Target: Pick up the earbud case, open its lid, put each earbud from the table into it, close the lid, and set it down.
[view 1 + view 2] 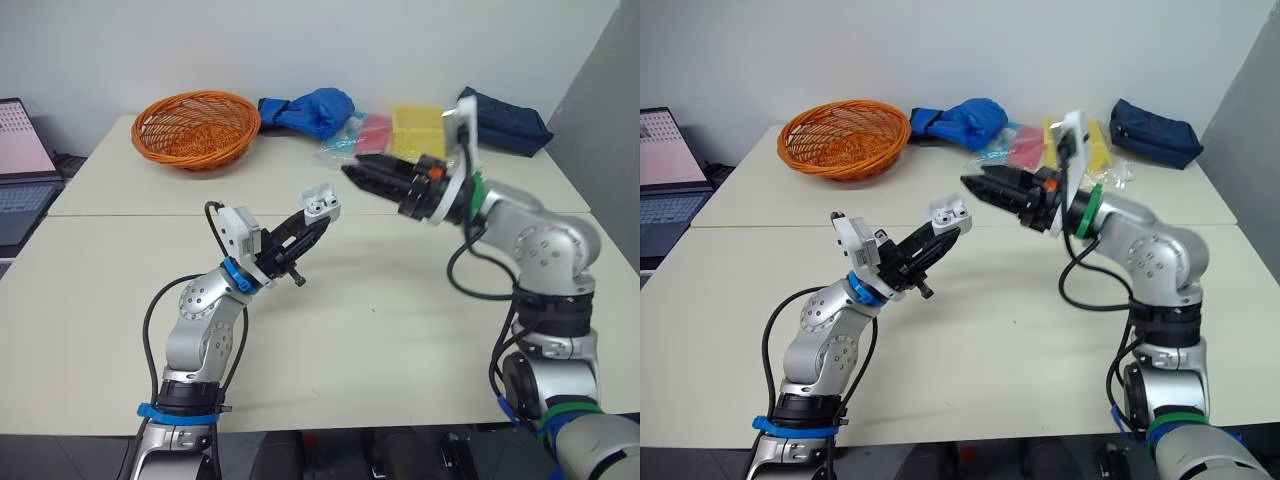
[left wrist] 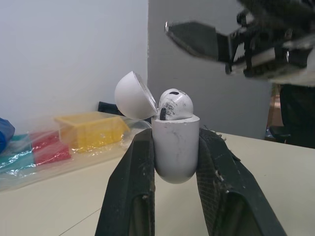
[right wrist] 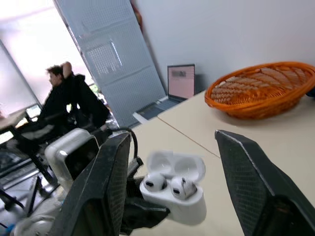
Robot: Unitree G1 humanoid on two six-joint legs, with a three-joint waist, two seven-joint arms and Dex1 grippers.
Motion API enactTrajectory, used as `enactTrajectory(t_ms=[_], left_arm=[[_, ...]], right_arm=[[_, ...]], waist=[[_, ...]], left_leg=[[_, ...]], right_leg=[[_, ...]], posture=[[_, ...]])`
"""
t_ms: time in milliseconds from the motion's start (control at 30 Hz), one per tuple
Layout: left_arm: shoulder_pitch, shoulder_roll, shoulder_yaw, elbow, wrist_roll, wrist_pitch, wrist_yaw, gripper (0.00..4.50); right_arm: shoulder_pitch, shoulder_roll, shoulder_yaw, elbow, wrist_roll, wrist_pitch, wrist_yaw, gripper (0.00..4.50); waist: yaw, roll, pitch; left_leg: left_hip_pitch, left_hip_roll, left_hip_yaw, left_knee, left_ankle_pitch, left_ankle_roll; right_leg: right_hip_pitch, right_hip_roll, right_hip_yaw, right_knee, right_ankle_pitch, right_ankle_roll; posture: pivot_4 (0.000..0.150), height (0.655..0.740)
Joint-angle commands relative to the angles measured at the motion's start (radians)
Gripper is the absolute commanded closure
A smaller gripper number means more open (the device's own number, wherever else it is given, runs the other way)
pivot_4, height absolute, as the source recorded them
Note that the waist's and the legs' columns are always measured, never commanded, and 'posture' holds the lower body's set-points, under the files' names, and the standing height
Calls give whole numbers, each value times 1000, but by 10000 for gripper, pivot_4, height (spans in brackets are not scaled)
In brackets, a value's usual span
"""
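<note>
Your left gripper [image 1: 308, 228] holds the case [image 3: 179, 199] up over the middle of the table [image 1: 400, 330]. Its two fingers are clamped on the lower body from either side, and the case sits upright between them. The lid [image 3: 177, 164] stands hinged back, fully open. Both earbuds [image 3: 154, 182] sit side by side in their sockets, heads up.

Your right gripper [image 1: 352, 172] hangs just to the right of the case and a little farther off, somewhat higher than it. Its fingers are partly open with nothing between them, and the tips point toward the open case without touching it.

On this showing, the pick-up, the opening and the loading of both earbuds look done. Two steps look to be left: closing the lid and setting the case down on the table.

The closing likely falls to your right gripper, which would tip the lid forward over its hinge until it seats. The risk there is pushing the case out of the left grip. The basket [image 1: 196, 128] lies well apart at the far left.
</note>
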Motion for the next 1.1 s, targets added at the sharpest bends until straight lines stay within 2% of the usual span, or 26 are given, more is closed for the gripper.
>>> enactTrajectory(t_ms=[33,100,233,300,433,567,767,933,1100], left_arm=[[-30,12,3,5,-14,-26,-42,37483],[-40,16,2,16,-16,-27,-61,37483],[-54,30,-7,34,-10,-33,-106,37483],[-61,29,-8,41,-14,-27,-115,37483],[-58,37,-22,26,-13,-15,-139,37483],[-46,37,-19,16,-14,-11,-131,37483],[-38,38,-22,8,-6,-13,-121,37483],[-42,32,-16,6,-15,-2,-107,37483],[-42,46,-18,2,-20,25,-111,37483]], right_arm=[[-64,-71,96,159,-130,-77,75,18448],[-97,-102,172,235,-213,-128,117,22444],[-177,-71,193,407,-271,-126,112,37003],[-187,-59,219,452,-314,-193,150,44577],[-246,-3,260,485,-352,-235,209,44577],[-259,-27,326,352,-313,-150,373,44577],[-241,-51,324,231,-294,-59,387,44577],[-198,-95,376,132,-367,-132,387,44577],[-120,-97,363,57,-415,-210,329,44577]], waist=[[0,0,0],[-1,0,0],[-3,0,0],[-1,0,0],[-2,0,0],[0,0,0],[3,0,0],[2,0,0],[2,0,0]], left_leg=[[0,0,0,0,0,0],[0,0,1,0,0,0],[-1,0,2,-1,0,0],[-2,0,1,-2,0,0],[-2,0,2,-3,0,0],[-3,0,1,-3,0,0],[-3,0,1,-3,0,0],[-3,0,0,-2,0,0],[-3,0,1,-2,0,0]], right_leg=[[0,0,0,0,0,0],[0,0,0,0,0,0],[-2,0,1,0,0,0],[-2,0,1,-1,0,-1],[-3,0,1,-2,0,-1],[-3,0,0,-2,0,-1],[-3,-1,-1,-2,0,-1],[-3,-1,-1,-1,0,-1],[-3,0,-1,-1,0,-1]], posture=[[1500,7400],[1500,7400],[1500,7400],[1500,7400],[1500,7400],[1500,7400],[1500,7400],[1500,7400],[1500,7400]])
